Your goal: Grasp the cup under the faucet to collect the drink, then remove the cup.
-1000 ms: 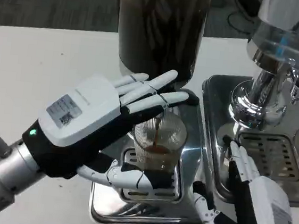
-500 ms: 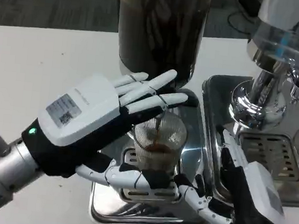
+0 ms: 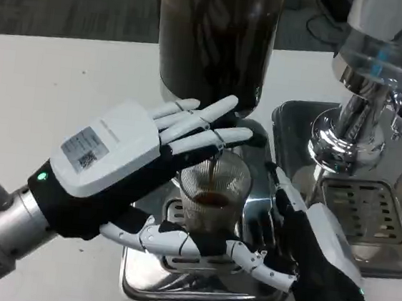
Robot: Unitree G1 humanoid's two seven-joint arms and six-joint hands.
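Observation:
A clear ribbed cup [image 3: 214, 195] stands on the steel drip tray [image 3: 172, 291] under the dark dispenser [image 3: 216, 37]. A thin brown stream [image 3: 214, 170] falls into it, and brown drink covers its bottom. My left hand [image 3: 113, 163] wraps the cup from the left, with its fingers [image 3: 203, 126] stretched past the far rim and its thumb [image 3: 170, 239] curled at the near base. My right hand [image 3: 312, 252] sits close on the cup's right with fingers apart and holds nothing. Its thumb [image 3: 258, 261] reaches toward the cup's base. The faucet itself is hidden behind my left fingers.
A chrome dispenser [image 3: 364, 103] with its own grated tray [image 3: 367, 211] stands at the right, right behind my right hand. White table [image 3: 50, 84] stretches to the left. The table runs on below the drip tray.
My right hand has moved left and forward from the lower right corner to the cup's right side. The drink in the cup has risen a little. My left hand has stayed put.

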